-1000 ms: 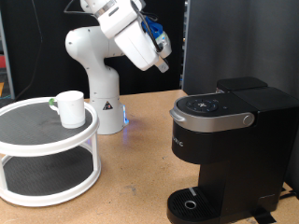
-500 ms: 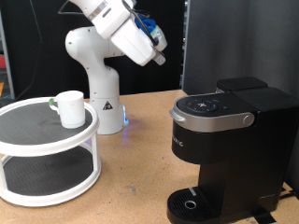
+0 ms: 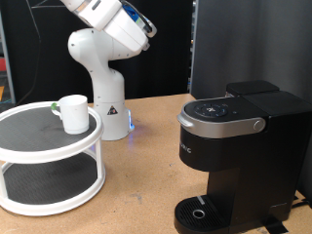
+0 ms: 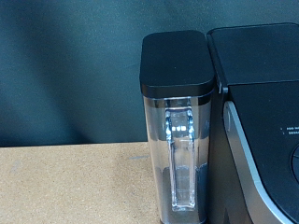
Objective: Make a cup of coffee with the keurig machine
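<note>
The white cup (image 3: 71, 112) stands upright on the top tier of a white round two-tier stand (image 3: 49, 146) at the exterior view's left. The black keurig machine (image 3: 239, 146) stands at the right, its silver-grey lid handle down and its round drip tray (image 3: 200, 212) bare. My gripper (image 3: 146, 23) is high up near the top of the exterior view, above and between the cup and the machine, touching nothing. The wrist view shows no fingers. It shows the machine's clear water tank (image 4: 177, 140) with a lit window and part of the black lid (image 4: 262, 93).
The arm's white base (image 3: 102, 93) stands on the brown tabletop (image 3: 141, 185) behind the stand. A dark panel (image 3: 249, 44) rises behind the machine. The stand's lower tier shows nothing on it.
The arm has swung up and towards the exterior view's left, carrying the gripper higher and away from the machine. The cup and the machine have not moved.
</note>
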Robot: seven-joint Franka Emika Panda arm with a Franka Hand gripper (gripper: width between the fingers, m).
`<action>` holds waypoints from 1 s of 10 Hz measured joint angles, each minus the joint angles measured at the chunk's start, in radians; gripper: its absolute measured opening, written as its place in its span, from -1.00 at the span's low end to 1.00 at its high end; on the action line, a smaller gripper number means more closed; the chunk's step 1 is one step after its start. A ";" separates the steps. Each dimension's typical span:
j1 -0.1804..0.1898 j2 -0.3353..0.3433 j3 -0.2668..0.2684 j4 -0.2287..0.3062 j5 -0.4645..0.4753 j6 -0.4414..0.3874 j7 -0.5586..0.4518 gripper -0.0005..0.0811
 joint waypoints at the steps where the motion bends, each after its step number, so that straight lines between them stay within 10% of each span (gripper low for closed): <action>1: 0.000 0.001 0.001 -0.002 0.003 0.014 0.006 -0.97; 5: -0.038 -0.032 -0.002 -0.066 0.152 0.128 0.133 -0.97; 10: -0.083 -0.080 -0.045 -0.078 0.075 -0.029 0.151 -0.97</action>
